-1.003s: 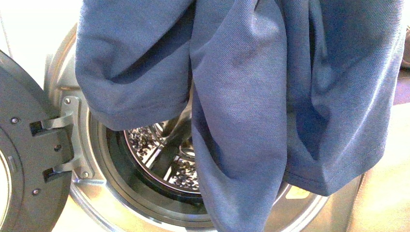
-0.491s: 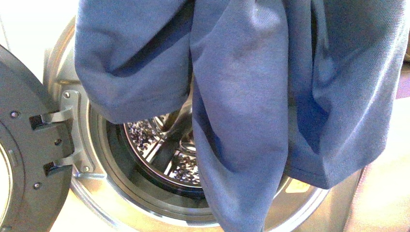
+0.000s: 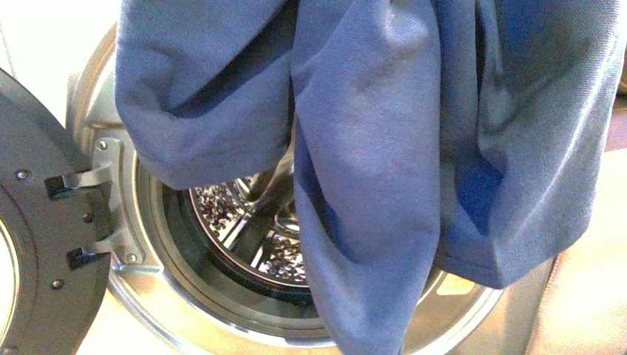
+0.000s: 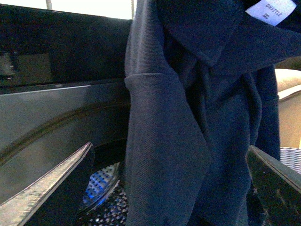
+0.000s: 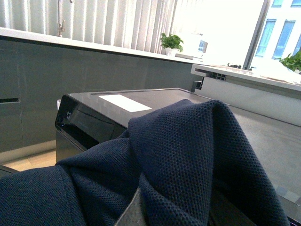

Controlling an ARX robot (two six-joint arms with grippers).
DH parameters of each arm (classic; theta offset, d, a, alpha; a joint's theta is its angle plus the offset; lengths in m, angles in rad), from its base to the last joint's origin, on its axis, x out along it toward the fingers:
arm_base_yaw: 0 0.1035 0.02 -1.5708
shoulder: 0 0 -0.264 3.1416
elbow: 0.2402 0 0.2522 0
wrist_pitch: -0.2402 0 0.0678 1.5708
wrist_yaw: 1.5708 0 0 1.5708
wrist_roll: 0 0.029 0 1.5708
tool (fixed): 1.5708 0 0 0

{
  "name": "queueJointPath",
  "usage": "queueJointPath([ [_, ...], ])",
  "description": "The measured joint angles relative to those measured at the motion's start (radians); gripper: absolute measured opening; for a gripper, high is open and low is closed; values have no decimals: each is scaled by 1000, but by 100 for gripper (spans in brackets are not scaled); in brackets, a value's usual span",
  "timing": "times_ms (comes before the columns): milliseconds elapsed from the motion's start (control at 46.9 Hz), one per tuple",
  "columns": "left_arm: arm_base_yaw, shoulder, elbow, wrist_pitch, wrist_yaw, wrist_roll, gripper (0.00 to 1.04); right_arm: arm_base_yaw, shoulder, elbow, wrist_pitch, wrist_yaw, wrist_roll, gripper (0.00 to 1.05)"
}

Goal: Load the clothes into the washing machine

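Navy knit fabric fills most of the front view. The clothes [image 3: 370, 148] hang in long folds before the washing machine [image 3: 96, 96], covering the top and right of its round mouth, and the longest fold drops past the lower rim. Below the left hem the perforated steel drum [image 3: 259, 244] shows. The dark grey door [image 3: 37, 244] stands swung open at the left.

Neither arm shows in the front view. In the left wrist view the left gripper [image 4: 169, 150] points down toward the drum with its 2 fingers [image 4: 51, 188] spread wide. The garment hangs between them, a white label [image 4: 266, 10] at its collar.

In the right wrist view the cloth is heaped right before the camera, raised above the machine's flat top. The right gripper is buried under it, so I cannot tell whether it is pinching the fabric.
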Motion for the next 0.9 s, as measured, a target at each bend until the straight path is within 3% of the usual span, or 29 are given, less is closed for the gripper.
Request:
queueJointPath([
  [107,-10,104,46,25,114,-29,98,0,0,0,0,0,0,9],
  [448,-49,303,195,-14,20,-13,98,0,0,0,0,0,0,9],
  [725,-166,322,207,67,139,-63,98,0,0,0,0,0,0,9],
  [896,-234,337,210,84,150,-73,98,0,0,0,0,0,0,9],
])
